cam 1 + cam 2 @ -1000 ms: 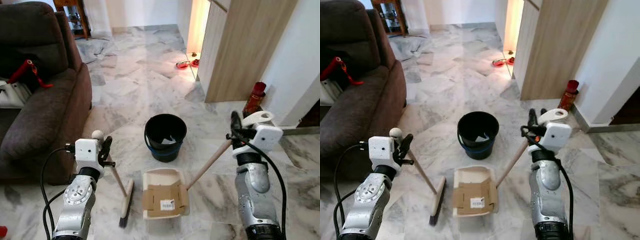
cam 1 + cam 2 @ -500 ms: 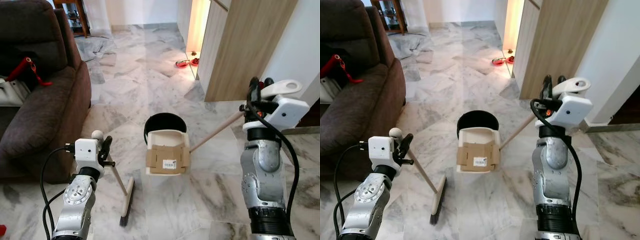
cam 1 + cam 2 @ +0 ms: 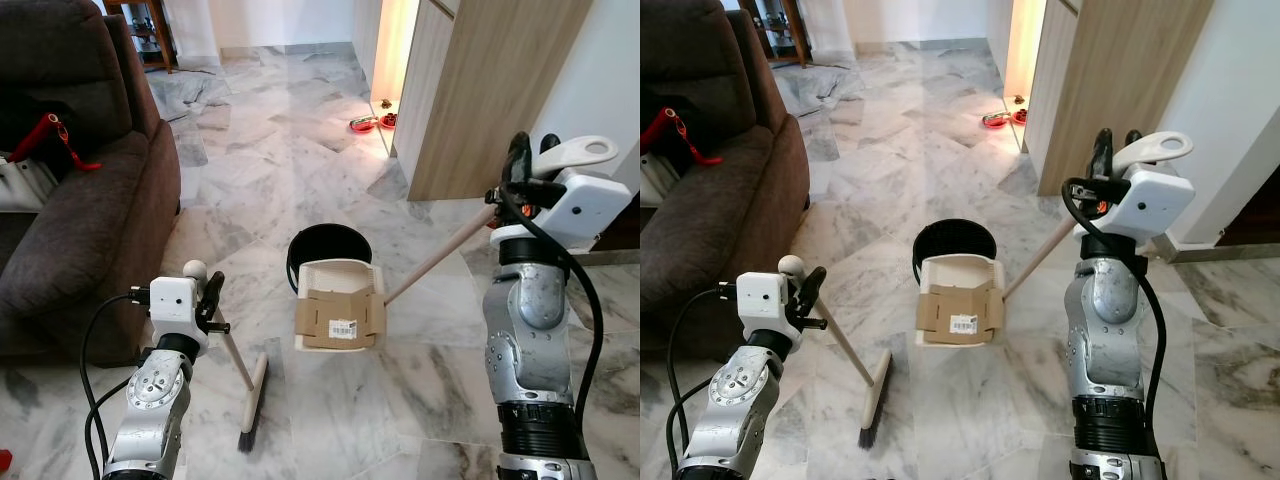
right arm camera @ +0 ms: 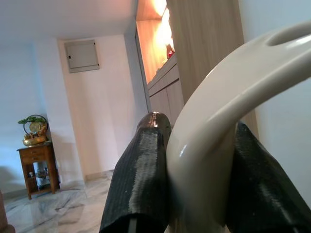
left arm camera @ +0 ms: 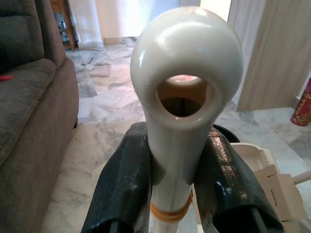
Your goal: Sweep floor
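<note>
My right gripper (image 3: 530, 160) is shut on the cream handle of a dustpan (image 3: 338, 302), holding it off the floor over the near rim of a black bucket (image 3: 318, 243). A flattened piece of cardboard (image 3: 340, 318) with a white label lies in the pan. Its wooden stick (image 3: 440, 256) runs up to my right hand. At the lower left, my left gripper (image 3: 205, 296) is shut on the top of a short broom (image 3: 253, 405), whose brush head rests on the marble floor. In the left wrist view both fingers (image 5: 121, 189) clamp the broom's cream looped grip (image 5: 184, 92).
A dark brown sofa (image 3: 80, 200) fills the left side, with a red strap (image 3: 50, 135) on it. A wooden cabinet (image 3: 480, 90) stands at the right, a red bottle (image 3: 1220, 232) by the wall behind my right arm. Red bowls (image 3: 365, 124) sit farther back.
My right arm has lifted the dustpan with the cardboard off the floor and carried it up over the bucket. The left arm and broom have stayed put.
</note>
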Robot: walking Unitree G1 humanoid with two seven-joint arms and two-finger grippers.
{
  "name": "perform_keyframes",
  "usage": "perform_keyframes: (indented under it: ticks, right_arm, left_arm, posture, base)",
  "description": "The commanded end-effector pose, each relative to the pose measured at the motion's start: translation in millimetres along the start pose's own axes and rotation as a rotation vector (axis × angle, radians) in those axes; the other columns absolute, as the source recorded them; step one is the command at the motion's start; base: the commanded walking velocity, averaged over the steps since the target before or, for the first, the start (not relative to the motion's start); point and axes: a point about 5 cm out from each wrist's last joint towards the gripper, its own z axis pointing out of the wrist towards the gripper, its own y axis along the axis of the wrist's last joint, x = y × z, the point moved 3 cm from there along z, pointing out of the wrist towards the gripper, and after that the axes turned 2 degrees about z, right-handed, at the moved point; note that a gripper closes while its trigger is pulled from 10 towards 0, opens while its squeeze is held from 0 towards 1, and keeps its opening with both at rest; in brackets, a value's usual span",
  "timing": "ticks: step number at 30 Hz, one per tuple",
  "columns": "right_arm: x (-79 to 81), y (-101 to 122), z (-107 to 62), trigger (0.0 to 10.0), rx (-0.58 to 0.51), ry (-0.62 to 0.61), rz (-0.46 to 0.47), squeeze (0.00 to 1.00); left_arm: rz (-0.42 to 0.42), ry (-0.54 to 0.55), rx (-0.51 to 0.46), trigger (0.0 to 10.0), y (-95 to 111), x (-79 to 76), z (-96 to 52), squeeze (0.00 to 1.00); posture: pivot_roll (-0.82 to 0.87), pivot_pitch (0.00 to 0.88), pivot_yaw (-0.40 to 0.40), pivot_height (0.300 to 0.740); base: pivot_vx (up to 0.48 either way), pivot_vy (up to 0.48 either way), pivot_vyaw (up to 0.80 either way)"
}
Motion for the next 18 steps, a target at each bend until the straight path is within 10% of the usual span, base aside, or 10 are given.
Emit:
perform_keyframes:
  ticks: [1, 18]
  right_arm:
    - [5.2, 28.6, 8.2, 10.0, -0.116, 0.008, 0.032, 0.0]
    - [7.3, 35.6, 11.5, 10.0, -0.135, 0.014, 0.041, 0.0]
  left_arm:
    - [0.04, -0.009, -0.058, 10.0, 15.6, 0.0, 4.9, 0.0]
    - [0.065, 0.023, -0.049, 10.0, 13.4, 6.6, 0.8, 0.0]
  posture:
    - [0.0, 0.076, 0.015, 0.74]
    - [0.0, 0.067, 0.013, 0.74]
  base:
    - [0.251, 0.0, 0.0]
    - [0.294, 0.0, 0.0]
